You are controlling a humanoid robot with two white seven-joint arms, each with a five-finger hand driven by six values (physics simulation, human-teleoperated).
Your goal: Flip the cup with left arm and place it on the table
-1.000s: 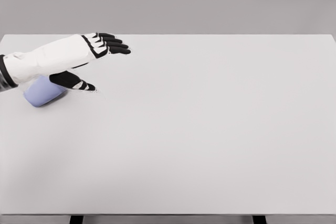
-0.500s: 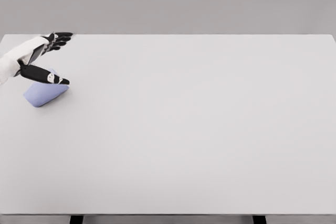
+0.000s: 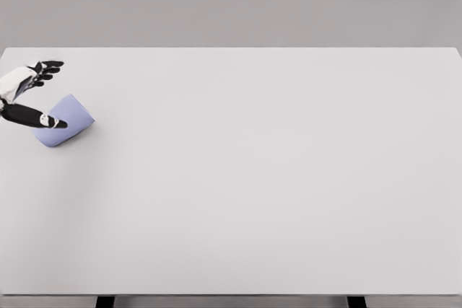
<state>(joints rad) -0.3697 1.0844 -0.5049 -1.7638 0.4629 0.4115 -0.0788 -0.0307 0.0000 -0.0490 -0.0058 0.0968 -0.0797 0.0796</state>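
Note:
A pale blue cup lies on its side near the left edge of the white table. My left hand shows at the far left edge, fingers spread and holding nothing. Its black thumb reaches across the near left part of the cup, while the other fingertips point right above and behind it. Whether the thumb touches the cup I cannot tell. Most of the left arm is out of frame. The right arm does not show.
The table's far edge runs across the top against a grey wall. Two dark table legs show below the near edge.
The left hand has drawn back leftward, from stretched over the cup to the picture's left edge. The cup is now mostly uncovered and has not moved.

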